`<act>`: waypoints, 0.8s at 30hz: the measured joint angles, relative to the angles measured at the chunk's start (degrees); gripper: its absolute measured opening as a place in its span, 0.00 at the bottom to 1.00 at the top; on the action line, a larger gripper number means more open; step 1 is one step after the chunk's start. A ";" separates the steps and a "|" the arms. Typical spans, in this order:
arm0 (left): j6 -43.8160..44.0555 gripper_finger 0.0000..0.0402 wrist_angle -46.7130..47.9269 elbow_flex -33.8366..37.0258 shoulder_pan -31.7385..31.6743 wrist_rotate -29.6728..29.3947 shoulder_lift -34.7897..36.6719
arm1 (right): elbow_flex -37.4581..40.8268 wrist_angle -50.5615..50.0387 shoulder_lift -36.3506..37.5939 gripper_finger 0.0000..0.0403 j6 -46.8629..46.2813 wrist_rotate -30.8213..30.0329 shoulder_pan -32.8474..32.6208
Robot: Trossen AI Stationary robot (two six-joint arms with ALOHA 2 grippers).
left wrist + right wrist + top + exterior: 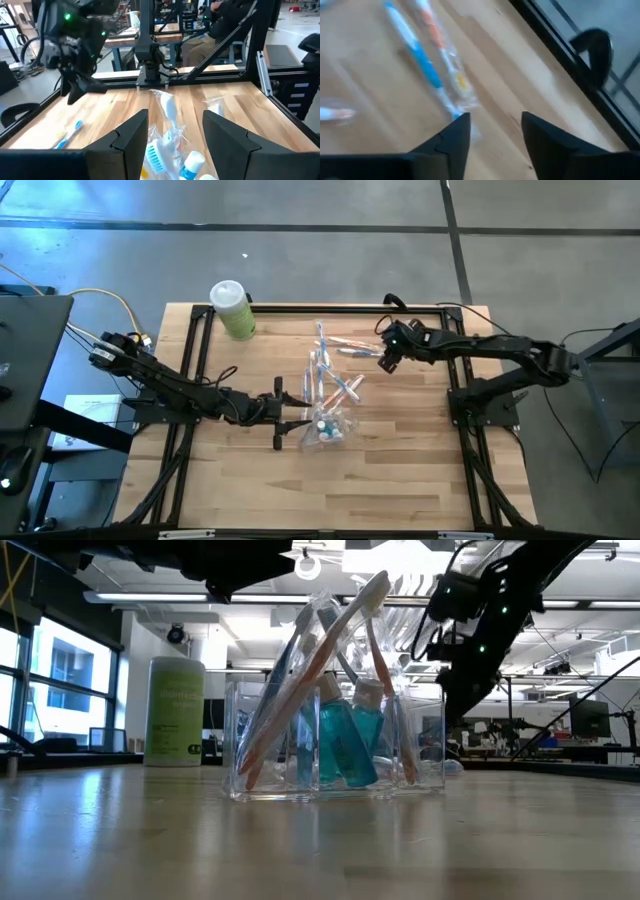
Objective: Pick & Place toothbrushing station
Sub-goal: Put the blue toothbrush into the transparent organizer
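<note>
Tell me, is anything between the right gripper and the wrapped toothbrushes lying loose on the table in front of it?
Nothing visible. The right gripper hangs open beside the loose wrapped toothbrushes, with only bare table between. The clear holder stands farther off.

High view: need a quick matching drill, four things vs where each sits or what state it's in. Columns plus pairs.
Column 1
1. green bottle
2. clear holder
3. left gripper
4. right gripper

Column 2
A. open, over the wrapped toothbrushes lying on the far side of the table
B. stands at the table's far left corner
D. open, right beside the holder
C. mid-table, with toothbrushes and small teal bottles standing in it

Pairs: 1-B, 2-C, 3-D, 4-A
</note>
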State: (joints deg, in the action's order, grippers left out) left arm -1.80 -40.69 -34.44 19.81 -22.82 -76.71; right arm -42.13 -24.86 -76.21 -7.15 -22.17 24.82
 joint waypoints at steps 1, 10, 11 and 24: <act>0.00 0.46 0.02 0.00 0.00 0.00 0.00 | 0.02 -0.19 -0.70 0.47 0.13 0.53 0.45; 0.08 0.46 -0.04 0.00 0.00 0.01 0.20 | 0.00 2.34 -7.01 0.54 2.35 11.57 3.71; 0.13 0.46 -0.04 0.00 0.00 0.01 0.20 | -0.02 2.67 -7.98 0.54 2.40 11.65 4.05; 6.18 0.46 -0.26 0.00 3.00 0.10 0.20 | -0.35 7.22 -18.13 0.52 5.10 11.77 4.91</act>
State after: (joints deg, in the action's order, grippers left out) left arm 4.38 -40.95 -34.44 22.81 -22.72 -76.51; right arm -42.48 -17.63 -94.35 -2.04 -10.39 29.74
